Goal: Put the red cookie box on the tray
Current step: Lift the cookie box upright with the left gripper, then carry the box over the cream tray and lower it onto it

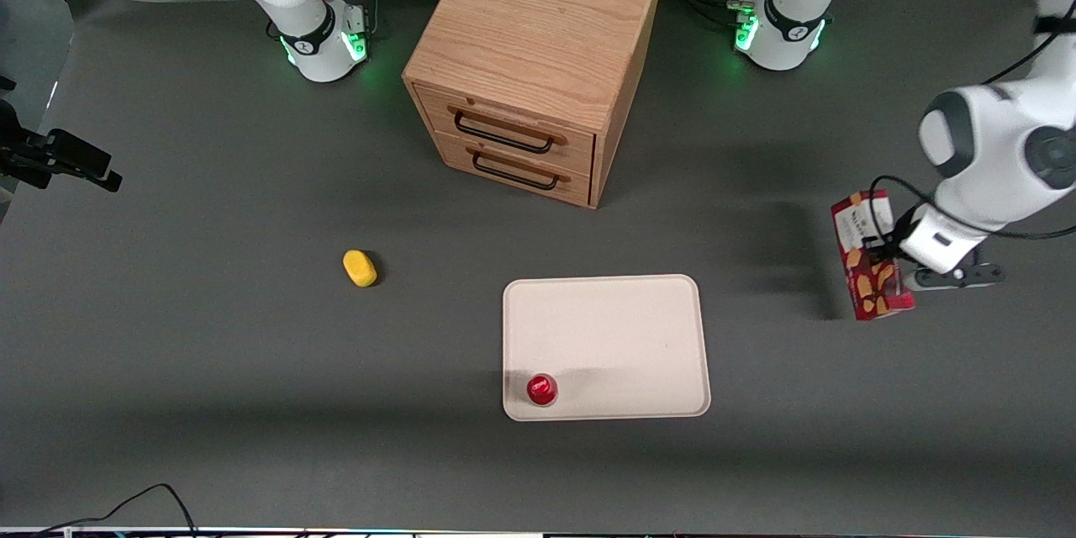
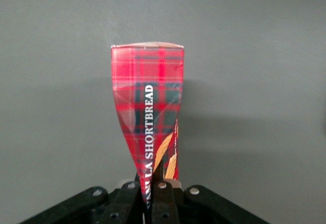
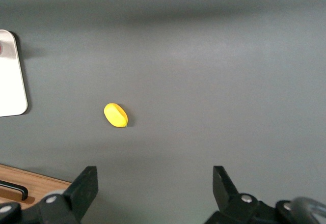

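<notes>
I have the red cookie box (image 1: 870, 256) pinched in the gripper (image 1: 883, 250) jaws above the counter (image 1: 252, 353); next I carry it over the tray (image 1: 622, 328), avoiding the red cap (image 1: 542, 389).

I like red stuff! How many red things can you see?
2: the long red cookie box pinched in the gripper fingers above the table, and a small round red cap on the cream-white tray.
</notes>
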Robot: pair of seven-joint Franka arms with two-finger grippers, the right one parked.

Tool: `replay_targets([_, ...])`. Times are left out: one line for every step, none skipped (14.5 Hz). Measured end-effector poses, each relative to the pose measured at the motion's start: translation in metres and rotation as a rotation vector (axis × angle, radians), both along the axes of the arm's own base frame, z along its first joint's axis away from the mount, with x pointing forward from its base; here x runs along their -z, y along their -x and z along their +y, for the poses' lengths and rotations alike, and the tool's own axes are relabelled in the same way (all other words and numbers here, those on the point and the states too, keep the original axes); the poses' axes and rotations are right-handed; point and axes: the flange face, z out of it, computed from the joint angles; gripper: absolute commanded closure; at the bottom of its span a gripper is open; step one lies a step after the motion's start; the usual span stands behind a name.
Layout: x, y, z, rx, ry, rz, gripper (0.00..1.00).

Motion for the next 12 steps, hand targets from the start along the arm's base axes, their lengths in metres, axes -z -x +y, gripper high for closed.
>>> replay_targets([-0.039,0.000,-0.002,0.006,0.011,0.031,1.00])
replay_targets([-0.080,0.001,-0.003,0.013,0.020,0.060,1.00])
replay_targets([-0.121,0.002,-0.005,0.021,0.026,0.086,1.00])
replay_targets([-0.159,0.005,-0.007,0.029,0.030,0.105,1.00])
replay_targets([-0.191,0.007,-0.009,0.036,0.032,0.120,1.00])
replay_targets([-0.216,0.010,-0.011,0.044,0.033,0.129,1.00])
replay_targets([-0.230,0.012,-0.015,0.049,0.032,0.133,1.00])
replay_targets([-0.235,0.011,-0.019,0.049,0.032,0.135,1.00])
replay_targets([-0.232,0.008,-0.028,0.038,0.030,0.141,1.00])
replay_targets([-0.225,0.003,-0.046,0.012,0.027,0.149,1.00])
replay_targets([-0.214,-0.006,-0.071,-0.022,0.021,0.144,1.00])
replay_targets([-0.201,-0.016,-0.102,-0.062,0.018,0.127,1.00])
